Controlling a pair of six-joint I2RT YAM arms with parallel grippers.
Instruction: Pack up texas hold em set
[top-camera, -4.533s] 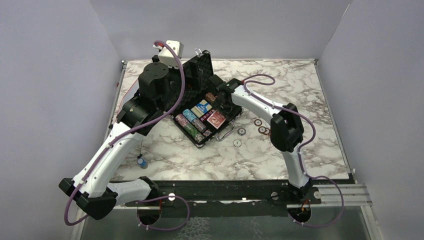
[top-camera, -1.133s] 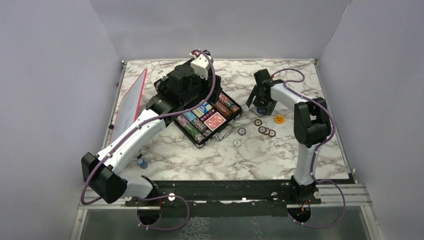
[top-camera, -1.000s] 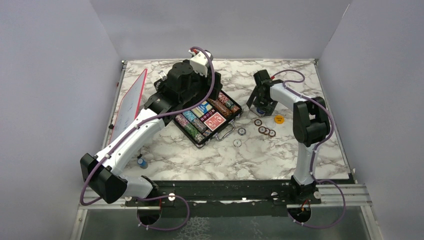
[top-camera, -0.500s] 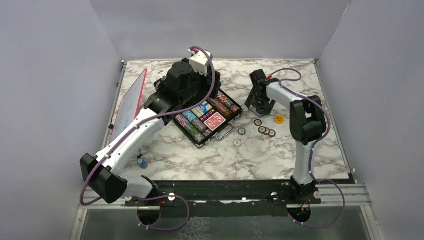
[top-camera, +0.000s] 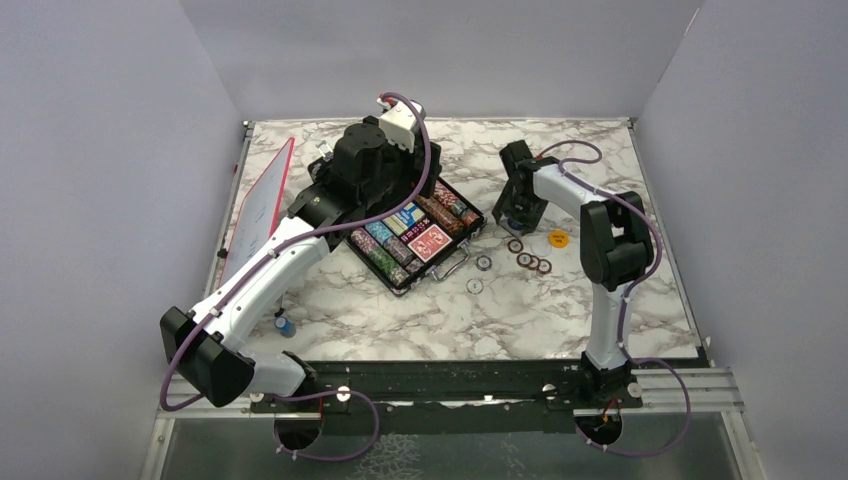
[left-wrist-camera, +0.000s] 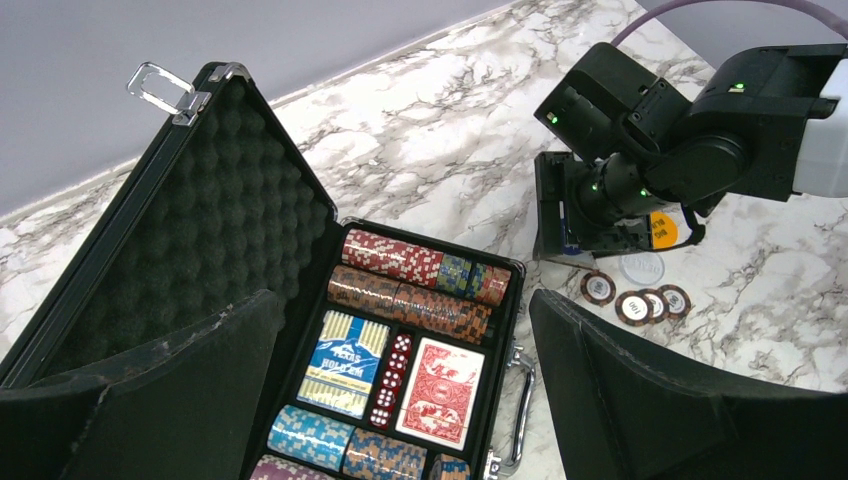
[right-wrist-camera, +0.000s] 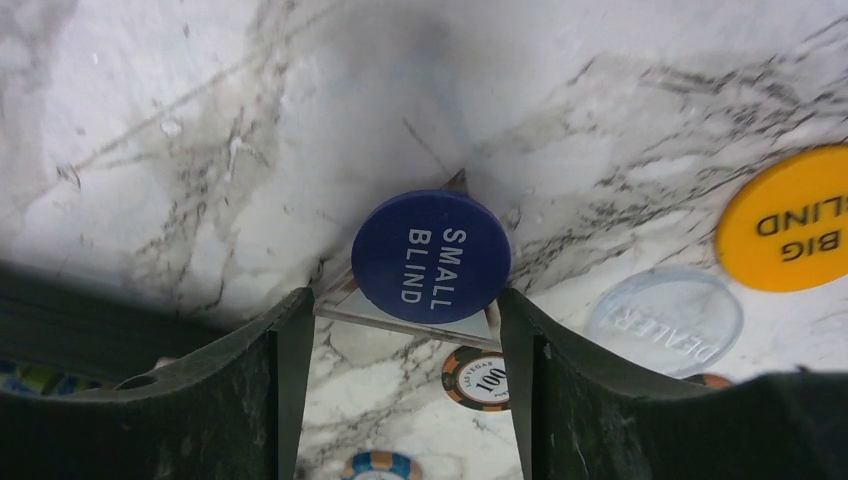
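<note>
R hand (right-wrist-camera: 400, 322) just shifted onto blue disc (right-wrist-camera: 430, 256), straddling it, wide open & empty; grab looks next

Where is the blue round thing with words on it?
Start at the open black silver-edged briefcase of poker chips, then look right across the marble table. The round dark blue disc sits between the right arm's black fingers. Only it is blue and reads SMALL BLIND; its neighbours are an orange disc and a clear disc.
</note>
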